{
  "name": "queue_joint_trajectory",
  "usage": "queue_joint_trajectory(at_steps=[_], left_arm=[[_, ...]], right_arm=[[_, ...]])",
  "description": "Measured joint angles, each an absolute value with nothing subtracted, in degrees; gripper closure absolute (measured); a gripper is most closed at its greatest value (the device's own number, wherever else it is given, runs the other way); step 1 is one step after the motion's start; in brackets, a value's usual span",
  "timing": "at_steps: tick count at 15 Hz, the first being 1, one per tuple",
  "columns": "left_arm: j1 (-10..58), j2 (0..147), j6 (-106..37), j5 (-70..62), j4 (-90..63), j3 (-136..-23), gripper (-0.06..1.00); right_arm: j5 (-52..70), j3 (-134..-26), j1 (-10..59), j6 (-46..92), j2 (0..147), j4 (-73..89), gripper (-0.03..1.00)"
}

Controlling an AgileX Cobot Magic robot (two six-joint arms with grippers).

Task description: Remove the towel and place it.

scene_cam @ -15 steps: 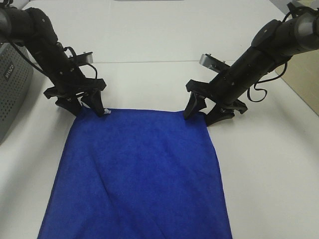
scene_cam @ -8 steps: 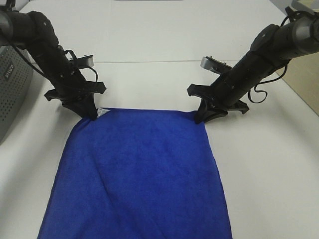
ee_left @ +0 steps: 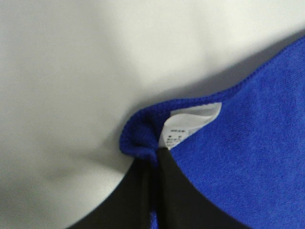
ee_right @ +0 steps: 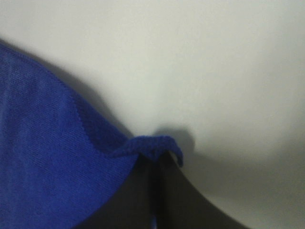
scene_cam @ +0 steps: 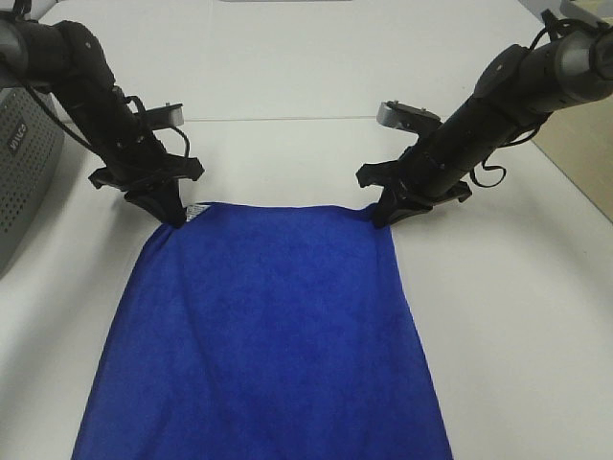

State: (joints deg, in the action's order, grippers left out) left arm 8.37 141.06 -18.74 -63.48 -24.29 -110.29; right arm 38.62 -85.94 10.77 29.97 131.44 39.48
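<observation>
Two black end effectors pinching the far corners of a large royal-blue microfibre towel [scene_cam: 263, 335] spread flat on the white surface [scene_cam: 287, 77], left end effector [scene_cam: 175, 217] clamped beside the small white tag [ee_left: 190, 125], right end effector [scene_cam: 383, 218] clamped on the opposite corner, grey perforated basket [scene_cam: 24, 182] at left edge

Both my grippers pinched shut on the towel's far corners

My left gripper [scene_cam: 177, 213] slants down from the left with its jaws closed on the towel [scene_cam: 268, 335] at the tagged corner. My right gripper [scene_cam: 383, 213] reaches in from the right at a lower angle, jaws clamped on the other far corner, arm stretched long.
</observation>
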Motion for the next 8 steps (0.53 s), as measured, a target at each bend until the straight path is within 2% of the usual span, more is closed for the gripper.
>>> queue_joint_trajectory(at_steps=[8], left_arm=[[8.6,141.2,-19.3,-55.7,-22.8,-118.5,0.94]], right_arm=[[33.1,-98.7,10.8,32.3,132.9,28.4,0.95]])
